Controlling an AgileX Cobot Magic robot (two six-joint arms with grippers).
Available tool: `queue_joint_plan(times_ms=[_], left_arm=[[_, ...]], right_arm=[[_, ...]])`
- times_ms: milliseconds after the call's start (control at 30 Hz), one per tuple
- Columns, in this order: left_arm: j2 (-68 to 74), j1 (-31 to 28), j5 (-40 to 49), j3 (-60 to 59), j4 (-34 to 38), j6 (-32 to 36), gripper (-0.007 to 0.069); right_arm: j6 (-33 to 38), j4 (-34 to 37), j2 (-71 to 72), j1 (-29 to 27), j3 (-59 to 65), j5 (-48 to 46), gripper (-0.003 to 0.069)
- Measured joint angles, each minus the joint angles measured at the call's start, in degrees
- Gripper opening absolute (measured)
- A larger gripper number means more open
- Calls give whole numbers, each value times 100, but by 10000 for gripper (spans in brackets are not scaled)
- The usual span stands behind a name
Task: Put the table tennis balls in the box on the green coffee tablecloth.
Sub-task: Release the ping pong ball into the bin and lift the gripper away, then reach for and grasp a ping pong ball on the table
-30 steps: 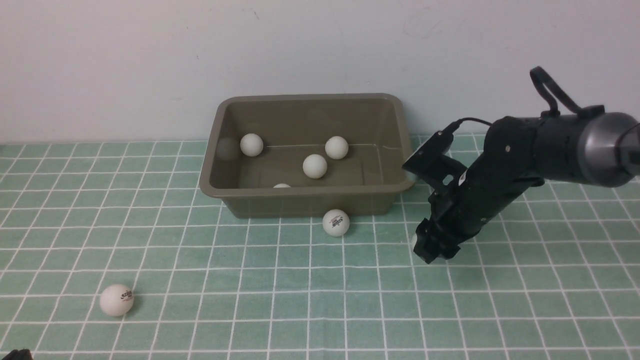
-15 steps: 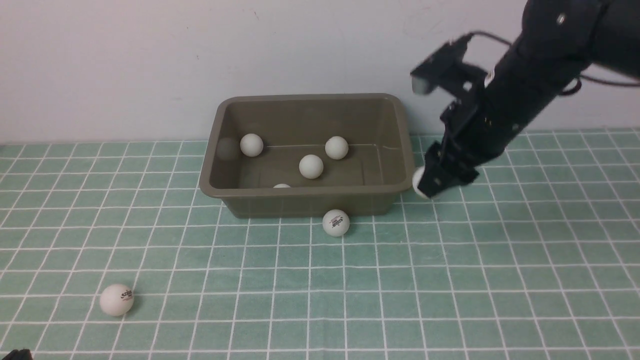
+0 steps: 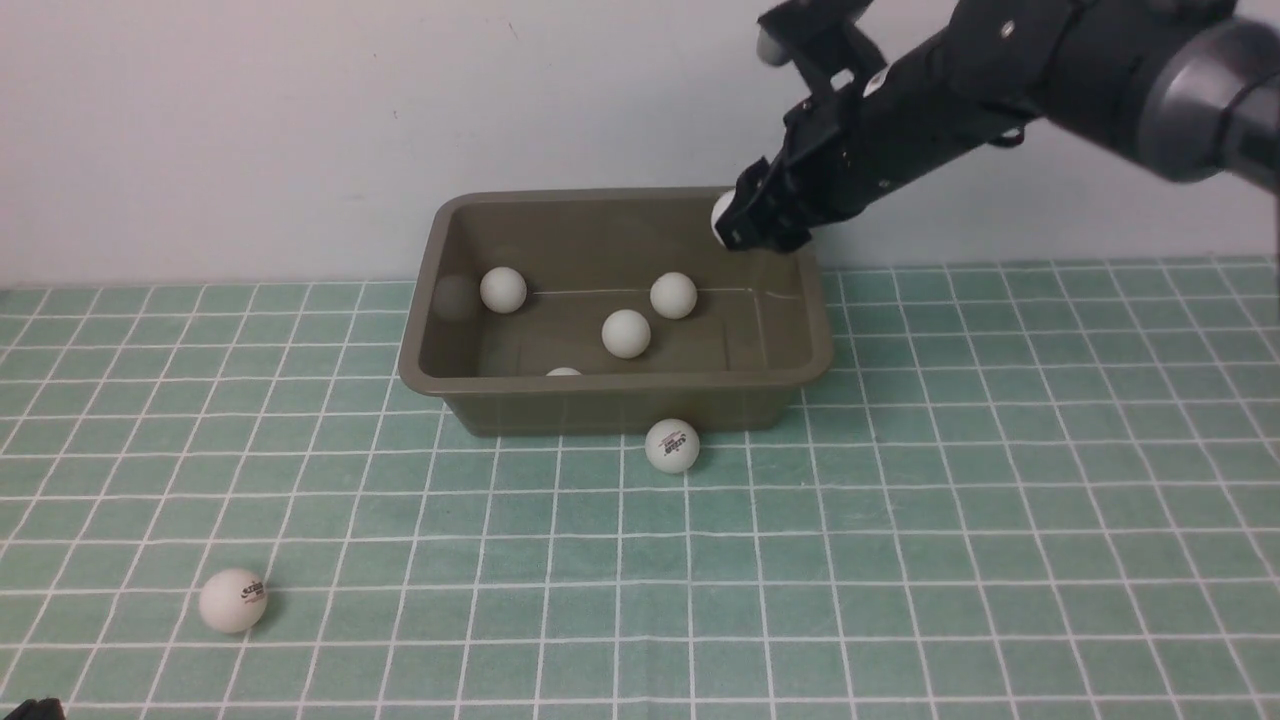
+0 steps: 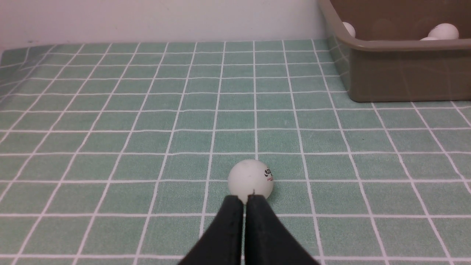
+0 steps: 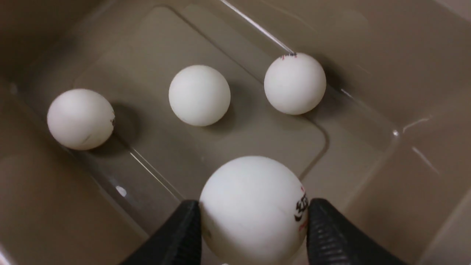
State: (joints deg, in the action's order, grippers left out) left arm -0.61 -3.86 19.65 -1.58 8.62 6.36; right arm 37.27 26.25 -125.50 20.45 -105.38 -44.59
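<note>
Right fingers (image 5: pixel 176 235) pinch a ball (image 5: pixel 254 209) over the box (image 3: pixel 600 410) at the tabletop's (image 3: pixel 1000 560) far edge; spreading them gently should drop it inside. Left fingers (image 4: pixel 228 232) are pressed together.

Tablecloth (image 3: pixel 1000 560) under box (image 3: pixel 600 408), two balls (image 3: pixel 672 445) (image 3: pixel 233 600)

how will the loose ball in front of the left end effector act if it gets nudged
The ball is a smooth sphere on the flat tablecloth, so it would probably roll at a light touch. The left end effector is shut and aimed at it, so a forward push would likely send it away rather than trap it.
</note>
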Motion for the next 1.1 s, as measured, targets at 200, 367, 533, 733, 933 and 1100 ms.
queue_joint_plan(times_ms=[200, 367, 533, 733, 933, 1100], left_arm=[[0, 0, 0, 0, 0, 0, -5], [0, 0, 0, 0, 0, 0, -5], [0, 0, 0, 0, 0, 0, -5], [0, 0, 0, 0, 0, 0, -5], [0, 0, 0, 0, 0, 0, -5], [0, 0, 0, 0, 0, 0, -5]], right_arm=[[0, 94, 0, 0, 0, 110, 521], [0, 59, 209, 0, -51, -102, 524], [-274, -182, 1227, 0, -365, -629, 395], [-640, -542, 2703, 0, -444, -1695, 134], [-980, -742, 3998, 98, 341, -2316, -8], [-1653, -1232, 5668, 260, 2150, -1895, -10]])
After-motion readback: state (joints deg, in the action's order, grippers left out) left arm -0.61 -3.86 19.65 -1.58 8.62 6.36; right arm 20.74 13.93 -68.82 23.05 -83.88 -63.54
